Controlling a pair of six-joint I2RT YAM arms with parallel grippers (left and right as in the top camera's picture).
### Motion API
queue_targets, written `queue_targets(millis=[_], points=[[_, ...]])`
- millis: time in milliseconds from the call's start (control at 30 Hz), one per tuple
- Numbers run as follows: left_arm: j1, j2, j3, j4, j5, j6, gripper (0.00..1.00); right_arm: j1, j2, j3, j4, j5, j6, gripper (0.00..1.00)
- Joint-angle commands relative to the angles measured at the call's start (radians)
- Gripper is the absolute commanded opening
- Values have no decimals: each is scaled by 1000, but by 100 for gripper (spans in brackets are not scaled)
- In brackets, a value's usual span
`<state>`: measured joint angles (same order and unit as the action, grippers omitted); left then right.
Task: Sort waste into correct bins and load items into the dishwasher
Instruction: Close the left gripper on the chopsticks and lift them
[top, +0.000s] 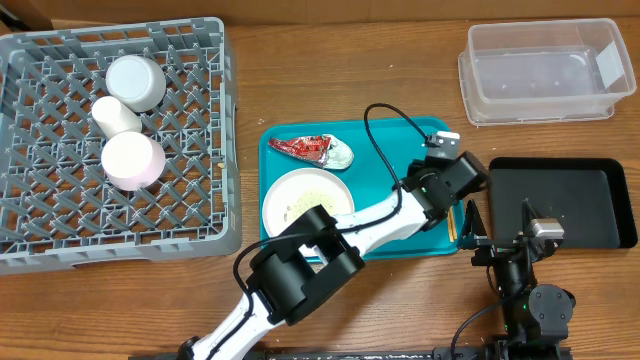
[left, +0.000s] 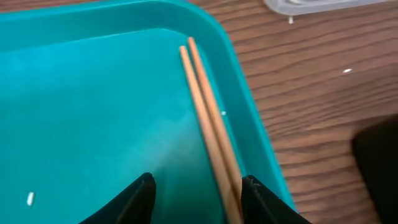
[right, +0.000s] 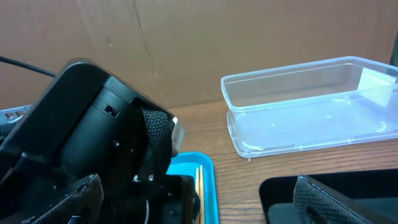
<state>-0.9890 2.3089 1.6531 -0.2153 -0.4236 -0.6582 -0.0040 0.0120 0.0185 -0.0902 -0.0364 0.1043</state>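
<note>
My left gripper (left: 199, 191) is open, low over the right edge of the teal tray (left: 93, 106). The wooden chopsticks (left: 208, 118) lie between its fingers, close to the right one. In the overhead view the left gripper (top: 447, 203) reaches across the tray. The red foil wrapper (top: 303, 147) and napkin wad (top: 341, 155) lie at the tray's back. The white plate (top: 308, 200) holds rice grains. The white cup (top: 117, 115), white bowl (top: 136, 82) and pinkish bowl (top: 132, 160) sit in the grey rack (top: 60, 225). My right gripper (right: 202, 199) is open and empty, beside the black tray (top: 570, 200).
The clear tub (top: 545, 70) stands at the back right and also shows in the right wrist view (right: 311, 106). The left arm's wrist (right: 106, 130) fills the space just left of my right gripper. One rice grain (left: 30, 198) lies on the teal tray floor.
</note>
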Motion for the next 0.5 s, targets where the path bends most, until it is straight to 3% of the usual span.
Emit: queue_targets(millis=[0,467], points=[[-5,26,9,9,-36,-43,48,3,-2,-10,6,9,3,100],[-6,33,9,-9,-35,-76,46,3,-2,-10,6,9,3,100]])
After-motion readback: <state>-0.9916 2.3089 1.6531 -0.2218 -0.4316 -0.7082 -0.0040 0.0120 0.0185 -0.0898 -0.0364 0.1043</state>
